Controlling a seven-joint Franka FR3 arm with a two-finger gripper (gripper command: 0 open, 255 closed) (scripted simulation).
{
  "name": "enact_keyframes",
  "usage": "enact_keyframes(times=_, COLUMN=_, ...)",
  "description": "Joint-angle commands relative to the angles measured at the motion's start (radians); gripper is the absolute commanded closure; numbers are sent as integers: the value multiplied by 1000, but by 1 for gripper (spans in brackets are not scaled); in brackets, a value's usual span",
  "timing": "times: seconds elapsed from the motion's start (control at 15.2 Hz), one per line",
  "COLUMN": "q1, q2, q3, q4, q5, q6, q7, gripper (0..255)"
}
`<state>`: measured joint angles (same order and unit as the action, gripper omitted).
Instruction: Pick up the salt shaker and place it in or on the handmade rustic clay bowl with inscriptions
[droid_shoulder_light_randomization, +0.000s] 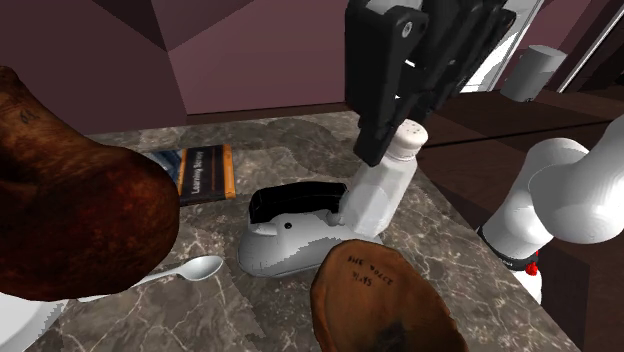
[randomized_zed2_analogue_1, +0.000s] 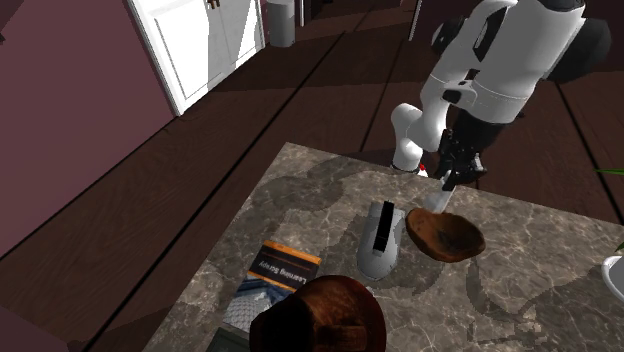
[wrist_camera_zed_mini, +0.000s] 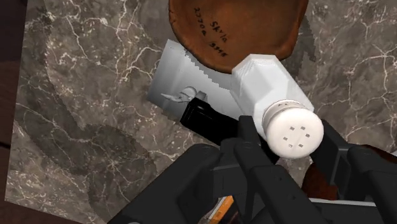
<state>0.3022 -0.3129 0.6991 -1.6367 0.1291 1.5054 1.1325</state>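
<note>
Gripper (wrist_camera_zed_mini: 287, 136) clamped on the white salt shaker (droid_shoulder_light_randomization: 383, 190) just below its perforated cap. The shaker is near-upright by the white stapler (droid_shoulder_light_randomization: 290, 235), just beside the inscribed brown bowl (droid_shoulder_light_randomization: 385, 300) on the marble worktop (droid_shoulder_light_randomization: 450, 230). Advised: clear the rim, centre over the bowl, lower, then release.

bowl (droid_shoulder_light_randomization: 385, 300) cut by shoulder view's bottom edge, its inscription (droid_shoulder_light_randomization: 365, 270) unreadable; book (droid_shoulder_light_randomization: 205, 172) half hidden behind brown lump (droid_shoulder_light_randomization: 70, 200)
</note>
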Motion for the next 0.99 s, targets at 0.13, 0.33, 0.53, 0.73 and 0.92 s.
enact_keyframes(times=0.13, q1=23, q2=1, q3=73, q4=51, q5=6, q6=-42, q7=103, gripper=255)
enact_keyframes(times=0.33, q1=29, q2=-14, q3=76, q4=14, q5=16, q6=-17, q7=109, gripper=255)
enact_keyframes(times=0.53, q1=37, q2=-38, q3=67, q4=-46, q5=30, q6=24, q7=99, gripper=255)
enact_keyframes(times=0.73, q1=44, q2=-58, q3=61, q4=-104, q5=43, q6=64, q7=91, gripper=255)
enact_keyframes(times=0.92, q1=50, q2=-76, q3=58, q4=-158, q5=53, q6=104, q7=85, gripper=255)
